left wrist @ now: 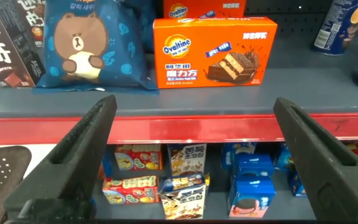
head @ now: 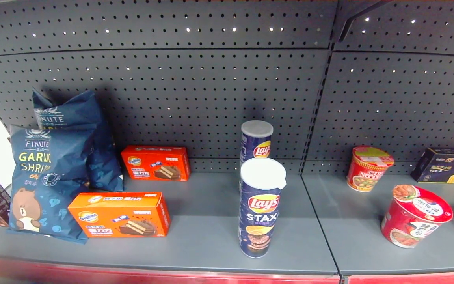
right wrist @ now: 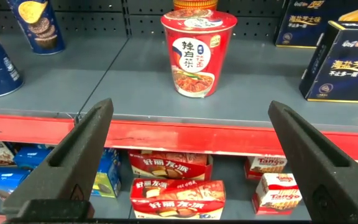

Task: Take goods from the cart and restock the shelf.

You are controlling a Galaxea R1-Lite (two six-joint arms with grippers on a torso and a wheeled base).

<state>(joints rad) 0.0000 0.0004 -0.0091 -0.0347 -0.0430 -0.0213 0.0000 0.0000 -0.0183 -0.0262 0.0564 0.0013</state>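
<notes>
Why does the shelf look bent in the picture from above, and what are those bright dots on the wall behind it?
Head view: the shelf's red front edge bows, likely wide-lens distortion; the dots are light coming through holes in the back panel; the rear chip can throws a soft shadow on it. Left wrist view: the same edge runs nearly straight.

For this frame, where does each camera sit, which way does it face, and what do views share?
Head view: on the head, looking forward and down onto the shelf and the front chip can.
Left wrist view: on the left wrist, facing the shelf's front edge and the front orange box; the open left gripper frames it.
Right wrist view: on the right wrist, facing the front noodle cup; the open right gripper frames it.
Shared: head and left wrist show the orange box; head and right wrist, the noodle cup.
</notes>
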